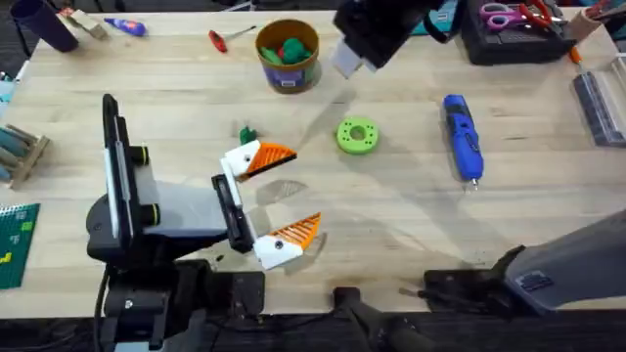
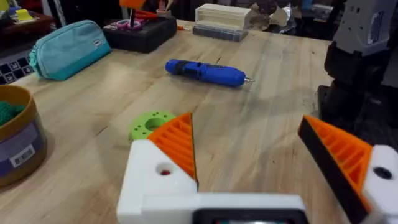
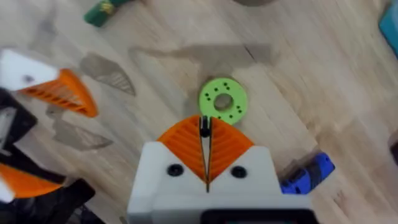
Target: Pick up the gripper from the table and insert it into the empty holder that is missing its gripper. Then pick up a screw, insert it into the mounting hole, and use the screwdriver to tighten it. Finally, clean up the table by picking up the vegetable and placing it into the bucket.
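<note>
The left gripper (image 1: pixel 277 200) is held above the table with jaws spread wide, both orange ribbed fingers mounted. The vegetable (image 1: pixel 246 135) lies just beyond it (near the bucket (image 1: pixel 288 56)). The right gripper (image 3: pixel 205 146), pinched closed, hovers above the green disc (image 3: pixel 222 100).

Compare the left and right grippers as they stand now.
The left gripper is open wide; the right gripper is shut. The left points level well above the table; the right points down above the green disc. Both have white mounts and orange ribbed pads.
</note>
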Controlling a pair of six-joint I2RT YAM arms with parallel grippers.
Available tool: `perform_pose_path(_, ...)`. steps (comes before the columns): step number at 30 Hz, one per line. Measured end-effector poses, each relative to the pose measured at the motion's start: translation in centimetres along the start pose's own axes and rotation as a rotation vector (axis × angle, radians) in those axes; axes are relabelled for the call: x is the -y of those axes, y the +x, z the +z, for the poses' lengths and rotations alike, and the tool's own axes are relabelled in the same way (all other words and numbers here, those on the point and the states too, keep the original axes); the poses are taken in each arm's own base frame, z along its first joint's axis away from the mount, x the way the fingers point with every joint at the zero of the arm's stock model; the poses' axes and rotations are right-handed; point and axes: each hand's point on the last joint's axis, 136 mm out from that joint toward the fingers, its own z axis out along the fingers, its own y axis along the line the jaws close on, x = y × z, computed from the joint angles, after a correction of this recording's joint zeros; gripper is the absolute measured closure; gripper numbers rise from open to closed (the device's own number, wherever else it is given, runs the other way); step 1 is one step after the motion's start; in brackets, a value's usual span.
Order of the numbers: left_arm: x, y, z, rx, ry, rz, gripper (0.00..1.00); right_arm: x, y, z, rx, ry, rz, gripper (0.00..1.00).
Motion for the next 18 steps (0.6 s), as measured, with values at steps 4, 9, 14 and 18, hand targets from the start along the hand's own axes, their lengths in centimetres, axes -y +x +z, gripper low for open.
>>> perform_pose_path(4,0.0,0.0,0.0,0.0,0.0,0.0,0.016,-3.1,-1.2,-1.8,0.043,-0.015,-0.083,0.996)
perform_pose_path(9,0.0,0.0,0.0,0.0,0.0,0.0,0.016,-6.1,-2.4,-3.5,0.097,-0.007,-0.172,0.996)
perform_pose_path(14,0.0,0.0,0.0,0.0,0.0,0.0,0.016,-8.9,-3.6,-4.8,0.149,-0.016,-0.24,0.996)
perform_pose_path(18,0.0,0.0,0.0,0.0,0.0,0.0,0.016,-10.4,-4.9,-4.7,0.169,-0.025,-0.271,0.996)
